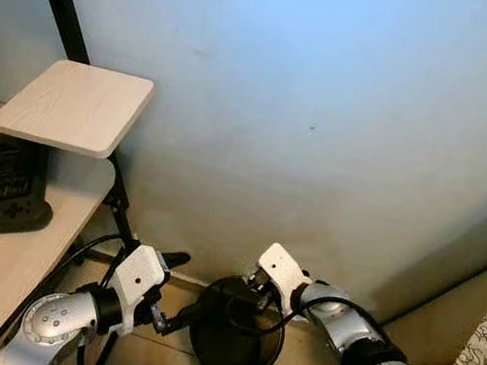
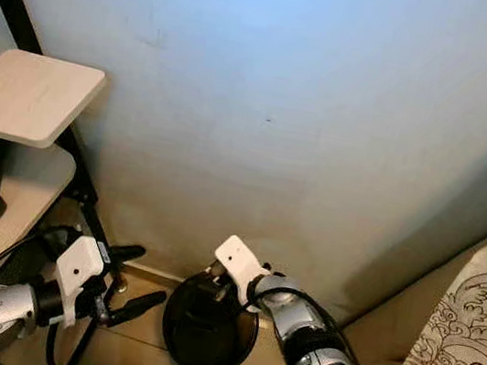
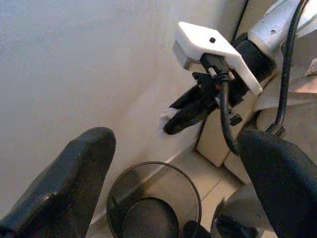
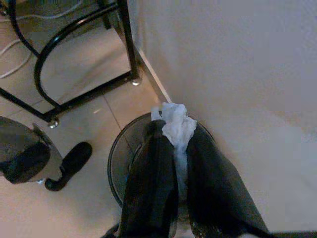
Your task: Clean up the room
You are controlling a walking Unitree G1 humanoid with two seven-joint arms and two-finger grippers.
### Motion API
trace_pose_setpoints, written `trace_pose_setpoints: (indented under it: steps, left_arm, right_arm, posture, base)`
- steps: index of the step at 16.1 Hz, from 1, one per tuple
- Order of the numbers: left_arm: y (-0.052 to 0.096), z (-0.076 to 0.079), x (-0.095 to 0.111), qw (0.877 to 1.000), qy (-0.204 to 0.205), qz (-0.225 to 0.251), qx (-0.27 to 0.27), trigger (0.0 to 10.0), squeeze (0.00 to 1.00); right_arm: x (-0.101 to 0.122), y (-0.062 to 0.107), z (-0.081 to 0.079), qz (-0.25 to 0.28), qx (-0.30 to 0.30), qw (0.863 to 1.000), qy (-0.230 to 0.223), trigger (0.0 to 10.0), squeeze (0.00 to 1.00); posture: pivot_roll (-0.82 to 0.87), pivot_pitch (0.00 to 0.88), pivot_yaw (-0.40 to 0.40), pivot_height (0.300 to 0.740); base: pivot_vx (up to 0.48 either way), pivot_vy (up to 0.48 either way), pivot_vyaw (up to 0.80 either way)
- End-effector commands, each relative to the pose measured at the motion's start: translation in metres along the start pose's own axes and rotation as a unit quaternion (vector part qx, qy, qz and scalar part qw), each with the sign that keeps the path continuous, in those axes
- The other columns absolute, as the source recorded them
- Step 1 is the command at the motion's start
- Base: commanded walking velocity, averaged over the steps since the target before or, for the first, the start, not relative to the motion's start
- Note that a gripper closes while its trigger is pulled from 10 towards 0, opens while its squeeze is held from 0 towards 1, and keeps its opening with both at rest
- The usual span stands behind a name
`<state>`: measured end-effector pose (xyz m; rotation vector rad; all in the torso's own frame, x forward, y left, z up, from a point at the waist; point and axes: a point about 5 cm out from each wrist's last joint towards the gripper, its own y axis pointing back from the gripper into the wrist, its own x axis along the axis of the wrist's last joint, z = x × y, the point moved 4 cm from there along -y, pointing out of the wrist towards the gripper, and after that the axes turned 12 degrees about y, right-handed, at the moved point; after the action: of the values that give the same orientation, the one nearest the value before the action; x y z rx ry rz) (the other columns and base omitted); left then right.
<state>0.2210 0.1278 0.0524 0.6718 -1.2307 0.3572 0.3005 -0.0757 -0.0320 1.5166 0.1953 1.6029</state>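
Right wrist view: right end effector [image 4: 181, 144] w/ tissue [image 4: 176, 124] above bin [image 4: 119, 158]

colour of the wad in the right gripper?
White tissue, clearest in the right wrist view.

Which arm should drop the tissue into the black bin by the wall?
Right. The right gripper already pinches the white tissue directly over the black bin. The left gripper is open, holds nothing, and sits beside the bin.
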Motion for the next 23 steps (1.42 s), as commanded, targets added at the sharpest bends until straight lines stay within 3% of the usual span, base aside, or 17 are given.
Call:
trace_pose_setpoints:
  steps: [1, 8, 14, 22, 23]
  left_arm:
    - [0.003, 0.001, -0.001, 1.000, -0.004, -0.009, -0.003, 10.0, 0.00]
    - [-0.004, -0.018, 0.006, 0.999, -0.018, -0.006, 0.027, 10.0, 0.00]
    - [-0.010, -0.016, 0.010, 0.999, -0.032, -0.007, -0.002, 10.0, 0.00]
    - [-0.013, -0.015, 0.007, 0.999, -0.032, -0.012, -0.004, 10.0, 0.00]
    - [-0.014, -0.016, 0.007, 0.999, -0.035, -0.013, -0.005, 10.0, 0.00]
  right_arm:
    - [0.002, 0.001, 0.006, 0.005, -0.009, 1.000, -0.001, 10.0, 0.00]
    - [-0.002, 0.009, 0.014, 0.019, -0.022, 1.000, -0.012, 10.0, 0.00]
    - [0.005, 0.009, 0.022, 0.029, -0.032, 0.999, -0.017, 10.0, 0.00]
    - [-0.001, 0.008, 0.024, -0.001, -0.051, 0.999, -0.012, 10.0, 0.00]
    - [0.000, 0.007, 0.024, 0.000, -0.049, 0.999, -0.020, 10.0, 0.85]
  posture:
    - [-0.05, 0.093, -0.006, 0.740]
    - [-0.06, 0.071, 0.033, 0.740]
    - [-0.07, 0.060, 0.027, 0.740]
    - [-0.08, 0.059, 0.022, 0.740]
    - [-0.08, 0.059, 0.022, 0.740]
  base:
    - [0.000, 0.000, 0.00]
    - [0.000, 0.000, 0.00]
    - [0.000, 0.000, 0.00]
    - [0.000, 0.000, 0.00]
    - [0.000, 0.000, 0.00]
